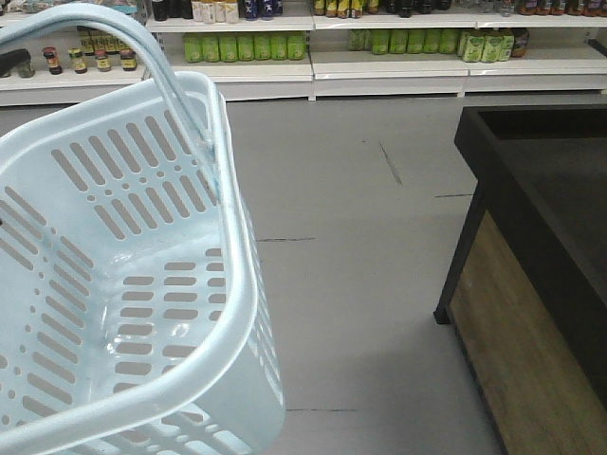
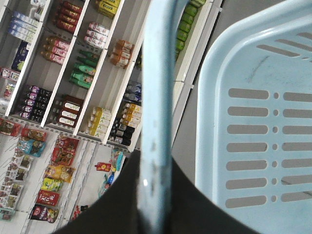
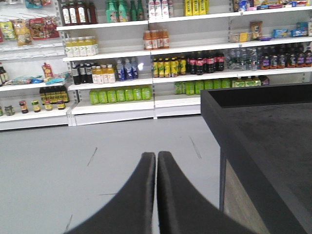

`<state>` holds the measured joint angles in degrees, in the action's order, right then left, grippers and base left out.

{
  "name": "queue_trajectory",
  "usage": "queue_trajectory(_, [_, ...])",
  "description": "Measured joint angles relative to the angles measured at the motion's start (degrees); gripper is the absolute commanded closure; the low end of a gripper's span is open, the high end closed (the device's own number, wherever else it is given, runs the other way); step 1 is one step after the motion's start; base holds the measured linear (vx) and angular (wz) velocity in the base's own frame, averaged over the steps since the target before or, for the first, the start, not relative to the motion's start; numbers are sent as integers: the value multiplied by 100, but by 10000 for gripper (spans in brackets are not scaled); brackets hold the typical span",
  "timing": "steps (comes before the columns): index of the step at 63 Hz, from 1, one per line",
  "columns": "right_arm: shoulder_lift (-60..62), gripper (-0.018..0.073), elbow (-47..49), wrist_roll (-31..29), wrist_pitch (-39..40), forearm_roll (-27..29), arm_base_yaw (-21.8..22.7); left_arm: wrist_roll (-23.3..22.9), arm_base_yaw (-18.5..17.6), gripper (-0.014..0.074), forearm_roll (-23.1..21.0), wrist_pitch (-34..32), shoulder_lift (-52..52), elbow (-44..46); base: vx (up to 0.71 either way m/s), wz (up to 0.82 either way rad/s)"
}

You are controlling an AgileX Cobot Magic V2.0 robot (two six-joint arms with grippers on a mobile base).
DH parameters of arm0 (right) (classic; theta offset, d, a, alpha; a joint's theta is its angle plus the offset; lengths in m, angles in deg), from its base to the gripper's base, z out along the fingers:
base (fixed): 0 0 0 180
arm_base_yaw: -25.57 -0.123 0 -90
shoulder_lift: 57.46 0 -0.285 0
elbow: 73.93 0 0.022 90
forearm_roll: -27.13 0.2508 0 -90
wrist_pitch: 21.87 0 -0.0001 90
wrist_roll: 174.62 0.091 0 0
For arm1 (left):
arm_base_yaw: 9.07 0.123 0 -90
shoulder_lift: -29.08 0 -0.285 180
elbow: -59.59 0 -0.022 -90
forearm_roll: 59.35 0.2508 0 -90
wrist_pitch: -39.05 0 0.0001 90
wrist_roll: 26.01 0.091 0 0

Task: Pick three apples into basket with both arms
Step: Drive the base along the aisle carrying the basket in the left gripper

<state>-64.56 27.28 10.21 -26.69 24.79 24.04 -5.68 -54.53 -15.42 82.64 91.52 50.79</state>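
At the left gripper (image 2: 155, 178): clamped on the pale blue handle (image 2: 158, 97) of the basket (image 1: 237, 275), with black jaws on either side of the bar. Holds it off the grey floor (image 1: 360, 237) at the left of the front view, tilted, with the slotted bottom open to the camera and the hoop rising toward the upper left.

At the right gripper (image 3: 156, 156): pressed together tip to tip, pinching nothing, held level well above the floor. Hemmed in just to the right by a black display table (image 3: 263, 131) with a raised rim and a wood-panelled side, well apart from the basket across a strip of floor.

Beyond both, backed by white store shelves (image 1: 285, 71) stocked with green bottles (image 1: 242, 47), jars and drinks.
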Motion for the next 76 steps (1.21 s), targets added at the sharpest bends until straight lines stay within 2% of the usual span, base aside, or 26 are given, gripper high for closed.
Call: queue_trajectory(76, [0, 568, 0, 0, 0, 0, 0, 0, 0, 603, 0, 0, 0, 0, 9, 6])
